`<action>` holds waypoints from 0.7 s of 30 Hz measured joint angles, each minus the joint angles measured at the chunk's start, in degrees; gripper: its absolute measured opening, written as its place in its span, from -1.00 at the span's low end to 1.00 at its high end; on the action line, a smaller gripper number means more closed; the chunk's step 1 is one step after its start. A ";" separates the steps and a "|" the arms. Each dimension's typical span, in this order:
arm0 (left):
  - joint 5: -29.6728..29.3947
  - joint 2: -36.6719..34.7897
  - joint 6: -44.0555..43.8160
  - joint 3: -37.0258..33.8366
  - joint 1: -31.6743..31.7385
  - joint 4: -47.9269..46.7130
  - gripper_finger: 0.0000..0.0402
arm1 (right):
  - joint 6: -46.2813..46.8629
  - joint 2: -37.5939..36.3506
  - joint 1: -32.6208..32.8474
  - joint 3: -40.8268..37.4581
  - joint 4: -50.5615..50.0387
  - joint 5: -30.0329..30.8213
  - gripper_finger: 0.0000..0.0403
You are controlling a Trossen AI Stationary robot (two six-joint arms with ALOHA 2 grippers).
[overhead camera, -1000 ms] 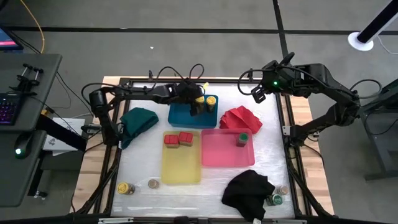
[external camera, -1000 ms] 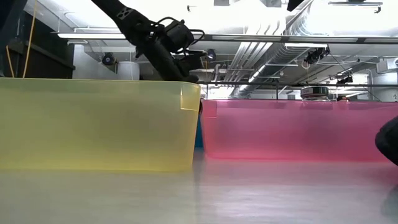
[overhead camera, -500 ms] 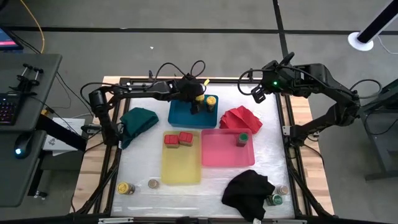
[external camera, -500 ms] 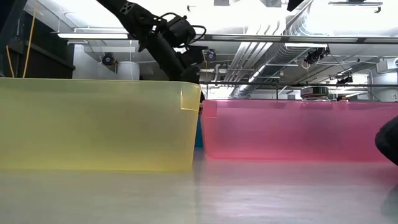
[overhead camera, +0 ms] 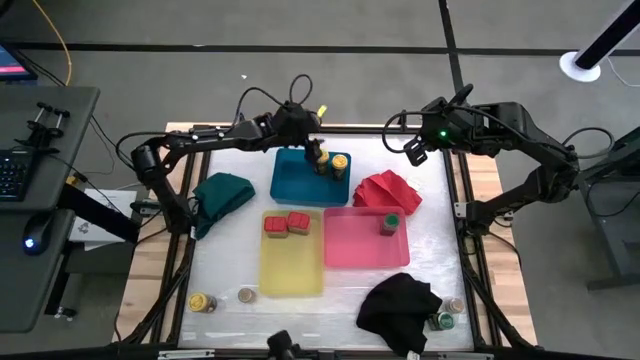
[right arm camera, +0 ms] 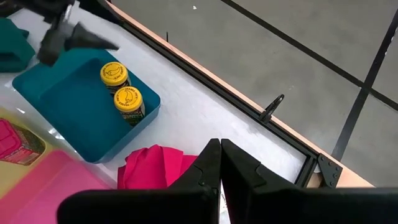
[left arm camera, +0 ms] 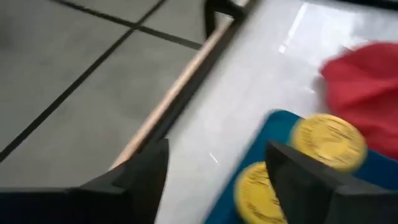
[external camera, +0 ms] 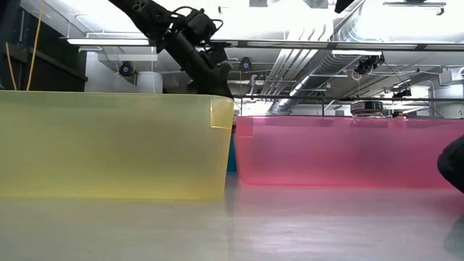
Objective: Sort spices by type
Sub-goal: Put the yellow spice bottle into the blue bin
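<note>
Lifted since a second ago, my left gripper [overhead camera: 313, 150] now hangs open and empty above the blue tray [overhead camera: 297, 182], where two yellow-lidded jars [right arm camera: 122, 89] stand touching in its far corner. Right gripper [overhead camera: 412, 151] waits shut beyond the tray.

Translucent glossy plastic in the yellow rectangular tray [external camera: 116, 145] and the pink rectangular tray [external camera: 348, 152]; opaque smooth plastic in the blue tray [right arm camera: 68, 109]. Soft matt cloth, crumpled: red [overhead camera: 388, 190], dark green [overhead camera: 222, 192], black [overhead camera: 400, 305]. Shiny white sheet over the desk [overhead camera: 430, 215], pale wood at its edges. Glossy yellow round jar lids [right arm camera: 115, 74].
</note>
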 joint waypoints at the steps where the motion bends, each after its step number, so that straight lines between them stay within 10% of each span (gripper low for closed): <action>1: -0.24 0.21 -0.87 0.00 0.30 0.25 0.06 | 0.00 0.00 0.00 0.00 0.00 0.02 -1.00; 7: -0.10 2.04 -5.24 0.00 1.20 0.20 -0.90 | 0.01 0.00 0.00 0.00 0.00 0.02 -1.00; 21: 1.62 4.43 -10.32 -0.02 3.49 0.87 -1.00 | 0.02 0.00 -0.01 0.00 0.04 0.00 -1.00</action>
